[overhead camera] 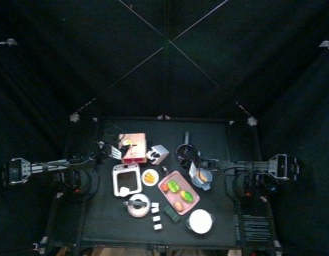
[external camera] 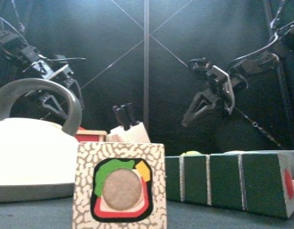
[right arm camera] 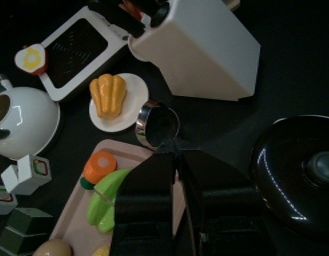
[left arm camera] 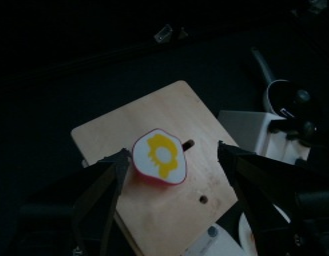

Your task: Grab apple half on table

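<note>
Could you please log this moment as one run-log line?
left gripper: open, above apple half on wooden board | right gripper: shut, idle

No readable text, labels, brands, numbers or signs in any view. Box point(external camera: 119, 184) at front: printed picture and squiggle pattern only, no lettering made out. Green blocks point(external camera: 232, 182) beside it: plain faces. Kettle point(external camera: 33, 143), cutting board point(left arm camera: 160, 185), knife block point(right arm camera: 196, 48): unmarked. Items in top view too small to check for print.
</note>
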Robot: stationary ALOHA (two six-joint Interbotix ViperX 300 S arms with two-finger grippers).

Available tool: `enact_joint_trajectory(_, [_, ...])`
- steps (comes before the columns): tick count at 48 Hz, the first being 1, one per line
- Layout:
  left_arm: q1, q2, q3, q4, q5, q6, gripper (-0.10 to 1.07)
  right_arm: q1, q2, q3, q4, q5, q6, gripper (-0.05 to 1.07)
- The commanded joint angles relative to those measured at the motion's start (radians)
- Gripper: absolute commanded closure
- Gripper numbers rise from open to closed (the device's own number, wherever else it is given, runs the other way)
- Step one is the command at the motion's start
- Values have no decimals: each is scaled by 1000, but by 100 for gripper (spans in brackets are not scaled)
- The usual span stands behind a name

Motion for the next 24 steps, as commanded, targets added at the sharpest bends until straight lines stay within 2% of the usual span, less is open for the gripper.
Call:
enact_joint_trajectory(1, [-31,-28,0,6,-8,2,-4,-3,-12,-23,0,-3,2,66])
enact_joint_trajectory(16, [-225,-48,15,81,-48,8,-4,-3,-12,-23,0,-3,2,66])
enact_joint_trajectory(24, [-365,-48,37,140,-64,8,-4,-3,-12,-21,2,-3,2,66])
